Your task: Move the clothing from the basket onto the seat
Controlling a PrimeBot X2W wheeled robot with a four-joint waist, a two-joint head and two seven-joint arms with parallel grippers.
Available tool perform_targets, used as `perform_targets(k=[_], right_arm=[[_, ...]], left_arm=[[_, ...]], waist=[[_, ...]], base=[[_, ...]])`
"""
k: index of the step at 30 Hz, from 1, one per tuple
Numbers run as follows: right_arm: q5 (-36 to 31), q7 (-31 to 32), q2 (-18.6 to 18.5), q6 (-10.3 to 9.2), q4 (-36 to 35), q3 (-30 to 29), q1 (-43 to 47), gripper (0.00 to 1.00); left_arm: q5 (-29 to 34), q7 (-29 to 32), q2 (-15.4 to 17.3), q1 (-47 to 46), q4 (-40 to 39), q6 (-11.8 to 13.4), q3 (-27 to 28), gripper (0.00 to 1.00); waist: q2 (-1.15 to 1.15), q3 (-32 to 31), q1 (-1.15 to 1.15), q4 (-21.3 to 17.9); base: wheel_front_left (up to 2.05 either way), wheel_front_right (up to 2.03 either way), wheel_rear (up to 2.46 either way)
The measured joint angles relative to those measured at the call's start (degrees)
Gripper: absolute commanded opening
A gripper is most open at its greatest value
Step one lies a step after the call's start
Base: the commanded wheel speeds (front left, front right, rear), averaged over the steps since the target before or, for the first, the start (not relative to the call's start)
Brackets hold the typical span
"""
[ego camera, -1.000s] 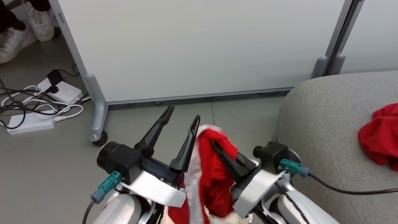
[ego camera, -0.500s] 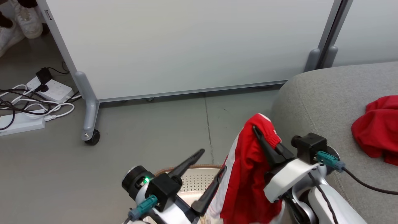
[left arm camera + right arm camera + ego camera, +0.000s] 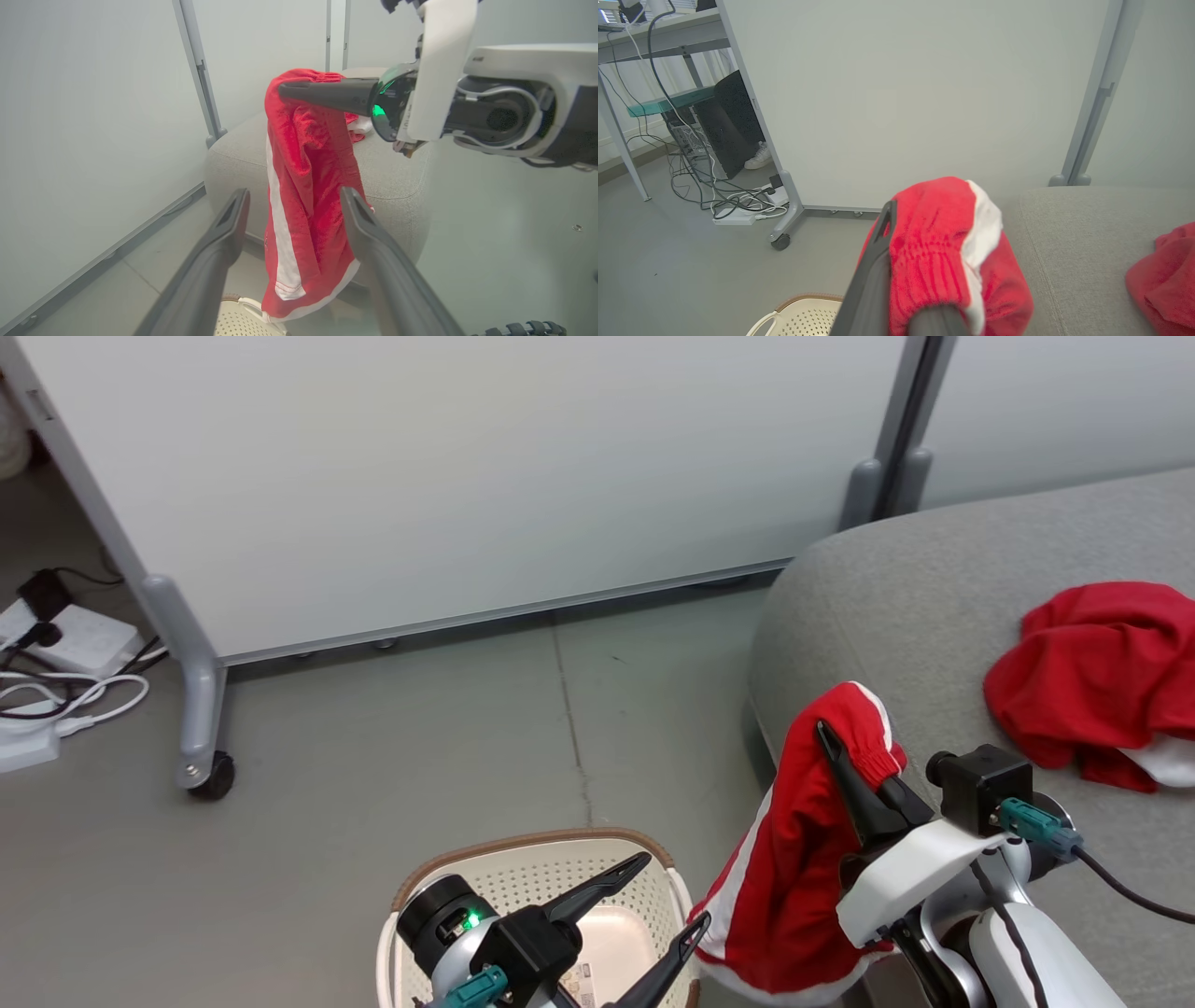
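My right end effector (image 3: 837, 745) is clamped on the gathered waistband of the clothing (image 3: 794, 877), one finger buried in the folds. The clothing hangs limp from it, out of the basket (image 3: 523, 847) at 8 o'clock and against the rounded edge of the seat (image 3: 896, 588), which spreads toward 2 o'clock. My left end effector (image 3: 673, 890) hovers over the basket, fingers wide apart, holding nothing. I judge the fabric light, floppy and grippy, so the ribbed waistband is the sound hold. Another red garment (image 3: 1092, 672) lies on the seat at 2 o'clock.
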Motion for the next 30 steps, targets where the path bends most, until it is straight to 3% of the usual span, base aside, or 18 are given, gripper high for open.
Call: perform_targets(k=[8,23,30], right_arm=[[-0.3,0.7,0.1,0.00,-1.9,-1.0,0.3,0.00],[-0.2,-0.1,1.2,0.00,-5.1,-5.6,0.6,0.00],[1.3,-2.5,2.4,0.00,-5.1,-6.9,-3.3,0.00]], left_arm=[[-0.1,0.2,0.2,-0.1,-1.2,0.5,-0.3,1.00],[0.6,1.2,2.0,-2.9,-3.1,1.3,0.6,1.00],[1.0,3.3,3.6,-6.2,-5.1,0.6,0.7,1.00]], waist=[[0.00,1.2,0.00,-5.3],[0.00,7.2,0.00,-18.6],[0.00,11.9,0.00,-21.6]], base=[[0.00,0.00,0.00],[0.00,0.00,0.00],[0.00,0.00,0.00]])
